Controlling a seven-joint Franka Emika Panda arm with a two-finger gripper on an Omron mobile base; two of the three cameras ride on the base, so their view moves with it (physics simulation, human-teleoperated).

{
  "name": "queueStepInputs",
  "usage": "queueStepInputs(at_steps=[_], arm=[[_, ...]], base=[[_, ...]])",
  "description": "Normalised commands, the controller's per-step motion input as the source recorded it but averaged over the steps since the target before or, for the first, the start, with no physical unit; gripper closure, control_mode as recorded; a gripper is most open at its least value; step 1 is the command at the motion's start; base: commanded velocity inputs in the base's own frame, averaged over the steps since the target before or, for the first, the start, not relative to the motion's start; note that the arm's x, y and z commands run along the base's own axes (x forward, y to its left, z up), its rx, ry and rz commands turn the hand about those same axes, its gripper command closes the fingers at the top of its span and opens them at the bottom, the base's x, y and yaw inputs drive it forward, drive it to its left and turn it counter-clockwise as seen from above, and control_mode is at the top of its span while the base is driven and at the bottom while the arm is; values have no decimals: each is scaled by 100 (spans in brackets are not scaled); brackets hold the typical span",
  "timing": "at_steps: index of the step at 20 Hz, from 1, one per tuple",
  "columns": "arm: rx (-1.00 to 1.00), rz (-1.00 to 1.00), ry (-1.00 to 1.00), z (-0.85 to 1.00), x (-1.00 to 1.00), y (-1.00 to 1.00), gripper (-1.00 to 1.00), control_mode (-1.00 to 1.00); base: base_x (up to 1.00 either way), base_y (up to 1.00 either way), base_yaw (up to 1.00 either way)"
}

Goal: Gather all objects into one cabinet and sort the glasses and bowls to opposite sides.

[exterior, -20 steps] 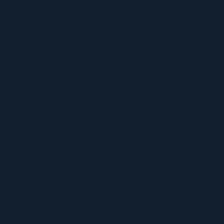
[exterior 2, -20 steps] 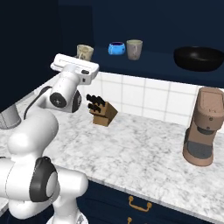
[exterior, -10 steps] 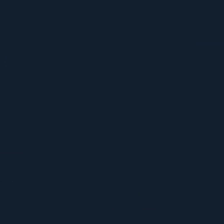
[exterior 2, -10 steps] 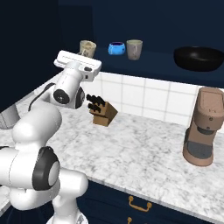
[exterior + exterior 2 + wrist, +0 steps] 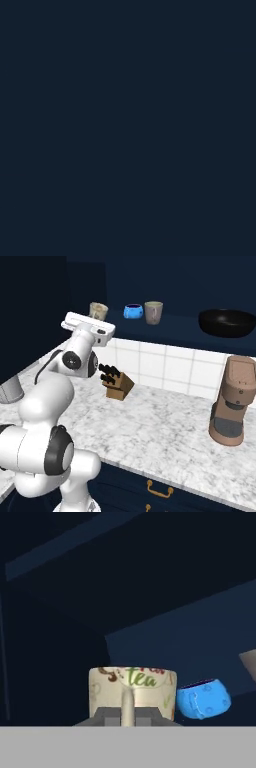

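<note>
A cream mottled mug (image 5: 150,688) with "tea" lettering is held in my gripper at the open upper cabinet, its loop handle (image 5: 128,706) turned toward the hand. My gripper (image 5: 128,717) has both fingertips pressed close on either side of that handle, shut on it. From the right base view the same mug (image 5: 98,309) is held up at the left of the cabinet shelf (image 5: 180,322), just past my white hand (image 5: 89,327). To its right sit a blue bowl (image 5: 133,311) (image 5: 203,699) and a second beige mug (image 5: 153,312).
A black pan (image 5: 227,322) lies further right on the same shelf. On the marble counter (image 5: 165,436) below stand a knife block (image 5: 116,387) and a brown coffee machine (image 5: 233,402). Tiled wall behind.
The arm's elbow has swung a little and the hand has edged slightly right at the mug. The mug has moved up and slightly right with the hand; the bowl and second mug stay in place.
</note>
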Motion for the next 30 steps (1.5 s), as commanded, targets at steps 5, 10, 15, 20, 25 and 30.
queueStepInputs(at_steps=[5,10,15,20,25,30], arm=[[0,13,0,-59,53,0,100,-100],[0,8,0,-48,69,-5,-100,-100],[0,3,-2,-12,27,-3,-100,-100],[0,0,0,0,0,0,-100,-100],[7,0,-2,14,-17,-3,-100,-100],[18,0,-14,34,-80,-20,-100,-100]], base=[[0,0,0],[0,0,0],[0,0,0],[0,0,0],[0,0,0],[0,0,0]])
